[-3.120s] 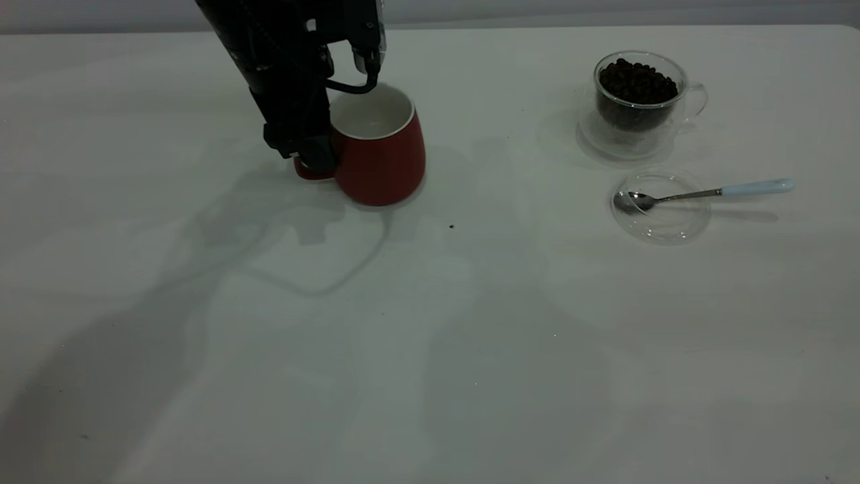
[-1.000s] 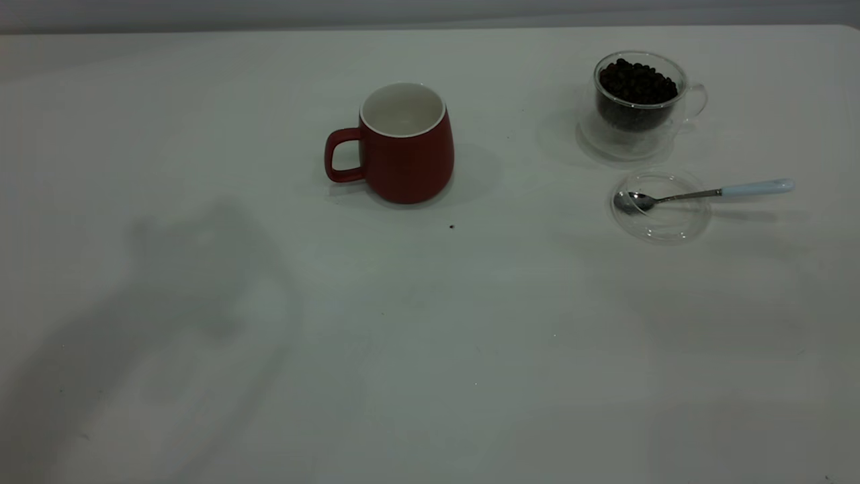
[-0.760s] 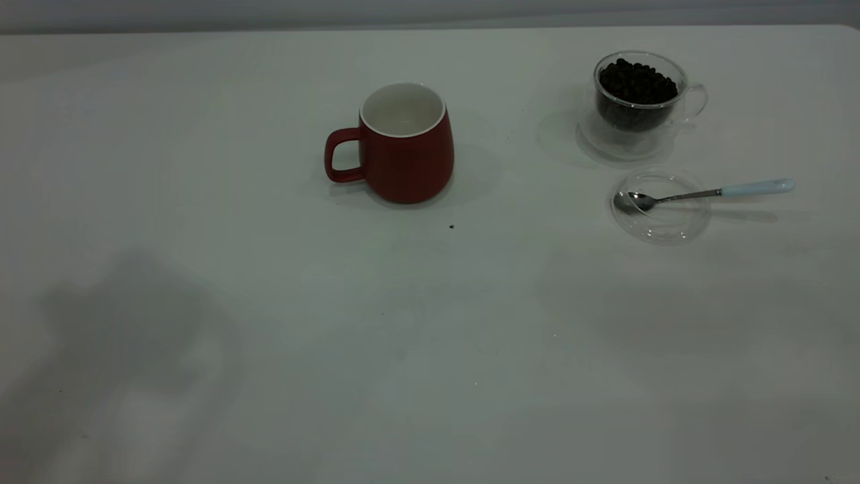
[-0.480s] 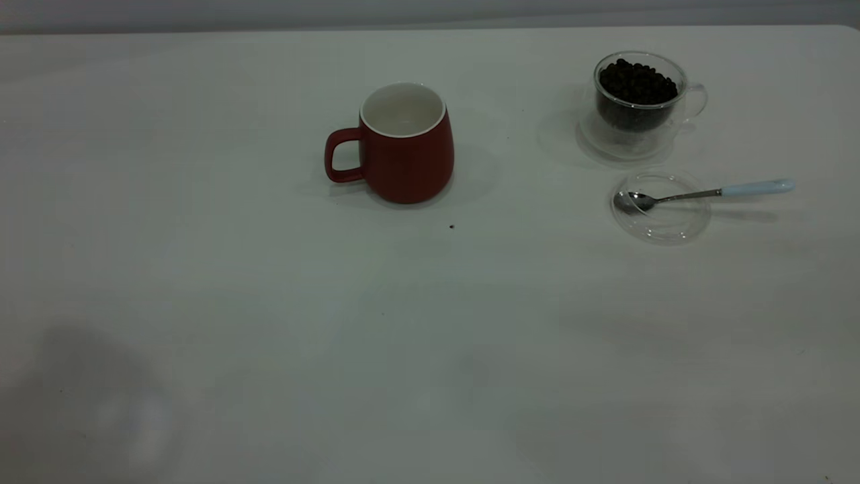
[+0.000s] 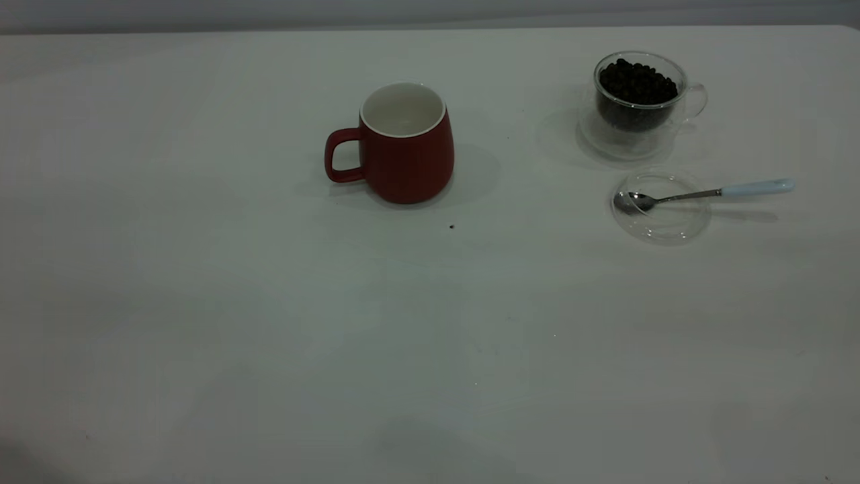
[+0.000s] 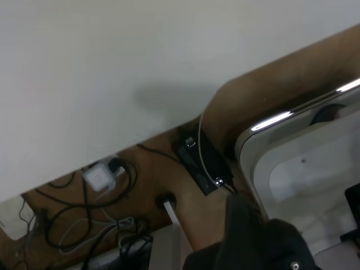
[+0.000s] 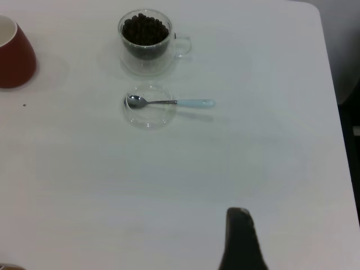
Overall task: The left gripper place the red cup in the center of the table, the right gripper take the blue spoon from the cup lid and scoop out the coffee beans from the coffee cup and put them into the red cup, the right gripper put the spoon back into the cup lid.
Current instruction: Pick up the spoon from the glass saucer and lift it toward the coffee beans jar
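Placement of the red cup [image 5: 406, 144] is judged complete: it stands upright on the table [image 5: 269, 336], free of any claw, its white inside bare of beans. The spoon pickup is taken to be the step now in hand. Only one dark finger of the right gripper [image 7: 241, 239] is seen in its own wrist view, so whether it is open or closed cannot be told. Well ahead of that claw lies the blue spoon [image 7: 169, 102], its bowl resting in the cup lid [image 7: 148, 107] and its pale handle reaching out past the rim. Just beyond the lid stands the coffee cup [image 7: 147, 42], filled with coffee beans [image 7: 145, 29]. A long reach forward and a pinch on the overhanging handle are called for. A dark finger of the left gripper is seen at the bottom of its own wrist view; its camera looks off the table's edge.
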